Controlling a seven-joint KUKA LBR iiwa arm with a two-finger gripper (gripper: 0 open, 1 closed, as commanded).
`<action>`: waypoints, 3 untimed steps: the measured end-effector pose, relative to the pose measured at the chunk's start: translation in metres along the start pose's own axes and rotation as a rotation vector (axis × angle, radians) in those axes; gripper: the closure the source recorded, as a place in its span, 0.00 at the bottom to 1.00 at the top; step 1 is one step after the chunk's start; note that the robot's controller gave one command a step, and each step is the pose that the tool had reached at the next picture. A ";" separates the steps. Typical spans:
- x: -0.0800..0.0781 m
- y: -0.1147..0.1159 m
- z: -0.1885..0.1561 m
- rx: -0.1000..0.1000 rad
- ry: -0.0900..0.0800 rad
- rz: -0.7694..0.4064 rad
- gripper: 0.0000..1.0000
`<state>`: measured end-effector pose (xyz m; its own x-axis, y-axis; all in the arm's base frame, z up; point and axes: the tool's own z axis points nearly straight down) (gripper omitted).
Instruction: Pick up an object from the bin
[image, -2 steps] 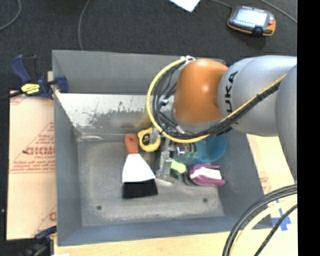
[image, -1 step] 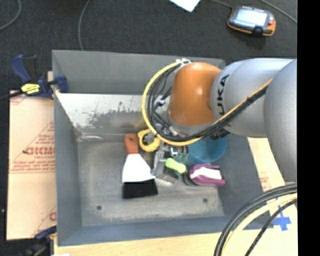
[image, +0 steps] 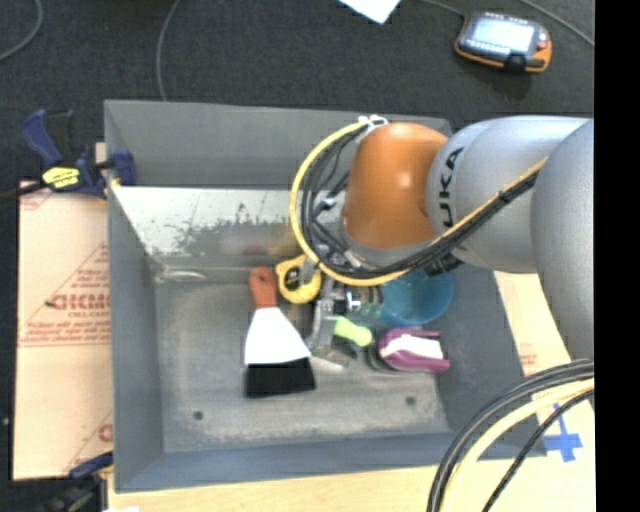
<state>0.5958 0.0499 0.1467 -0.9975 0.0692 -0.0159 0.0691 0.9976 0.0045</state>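
Highest up and closest to the lens is the arm (image: 520, 190), a grey body reaching in from the right, with an orange cover (image: 385, 185) on its wrist and yellow and black cables (image: 305, 200) looped round it. Under that cover the claw (image: 326, 335) hangs low over the middle of the bin (image: 135, 330). Whether it is released or clenched cannot be told, as the wrist hides most of it.

2 things lie just beside it. To its left is a brush (image: 275, 350) with a white body, a black strip of bristles at its near end and an orange handle pointing to the far wall. To its right is a small green piece (image: 350, 331). Further right lies a purple and white object (image: 410, 350). Beyond that, a blue cup (image: 420, 295) sits partly under the arm. A yellow ring-shaped thing (image: 295, 281) sits by the brush handle, on the far side of the claw.
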 end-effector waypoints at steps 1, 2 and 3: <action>-0.026 -0.029 -0.019 0.000 -0.008 -0.282 0.00; 0.001 -0.038 0.016 0.001 0.002 -0.015 0.00; 0.043 -0.056 0.034 -0.001 -0.009 -0.443 1.00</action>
<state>0.5496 -0.0026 0.1117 -0.9305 -0.3654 -0.0250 -0.3654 0.9308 -0.0042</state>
